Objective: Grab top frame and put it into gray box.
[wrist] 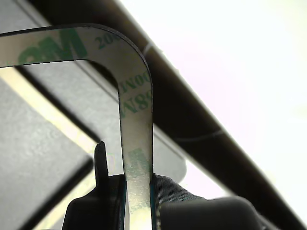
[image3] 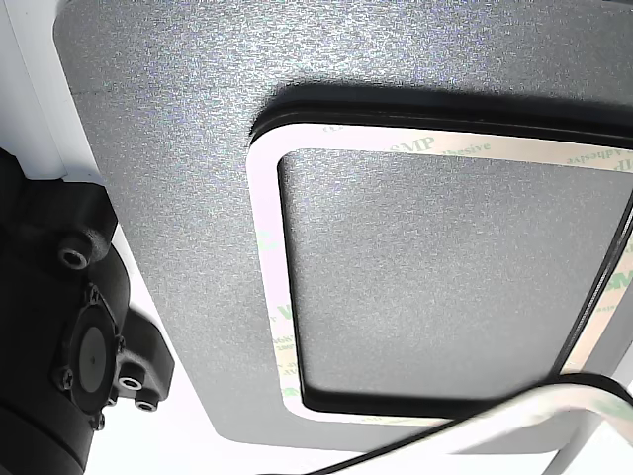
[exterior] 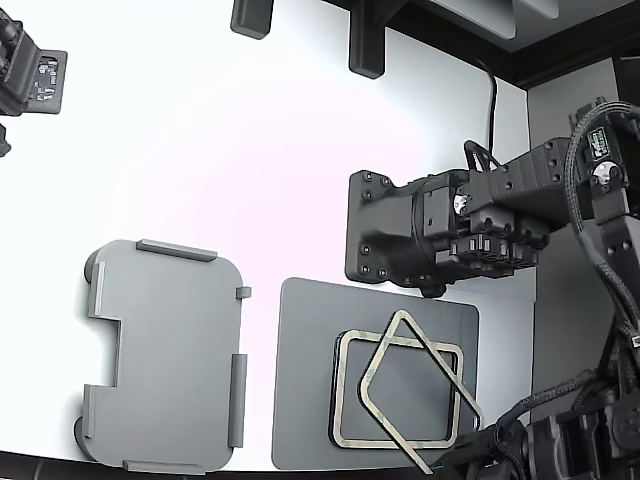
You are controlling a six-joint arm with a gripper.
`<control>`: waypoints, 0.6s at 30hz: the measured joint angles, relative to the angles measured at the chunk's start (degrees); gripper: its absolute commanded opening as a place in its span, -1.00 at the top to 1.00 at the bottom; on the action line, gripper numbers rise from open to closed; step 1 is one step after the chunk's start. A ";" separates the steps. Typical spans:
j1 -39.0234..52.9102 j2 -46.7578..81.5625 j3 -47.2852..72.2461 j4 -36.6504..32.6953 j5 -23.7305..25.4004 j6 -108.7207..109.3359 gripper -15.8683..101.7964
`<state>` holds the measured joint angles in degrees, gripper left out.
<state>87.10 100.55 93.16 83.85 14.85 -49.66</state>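
My gripper (wrist: 138,199) pinches one edge of the thin beige rectangular ring frame (exterior: 415,385) (tilted, peeling clear of its twin (exterior: 345,400)), ready for the light gray shallow tray (exterior: 165,355).

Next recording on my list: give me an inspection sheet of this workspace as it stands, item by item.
Surface: white table, brightly lit.
Job's things: top frame lifted and tilted above the dark slab, pinched at one edge; a second frame lies flat on the slab. Gray box sits apart at the exterior view's left, nothing in it.
Clutter: nothing seen on the table besides these.
Grippers: gripper shut on the top frame, fingers on either side of its strip. A second arm's black head hangs over the slab's far edge.
Cables: black cable runs up behind the second arm; braided sleeving at the exterior view's right.
Surroundings: dark fixtures along the far edge.
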 measured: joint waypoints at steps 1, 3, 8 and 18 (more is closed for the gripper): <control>-1.05 0.88 0.44 -0.97 0.09 2.29 0.91; -3.52 2.55 0.97 -2.90 -0.09 6.94 0.91; -11.07 5.01 0.18 -4.92 -3.52 16.61 0.91; -23.73 4.48 -3.87 -1.85 0.79 26.72 0.92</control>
<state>63.37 105.03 89.30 82.00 15.64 -22.94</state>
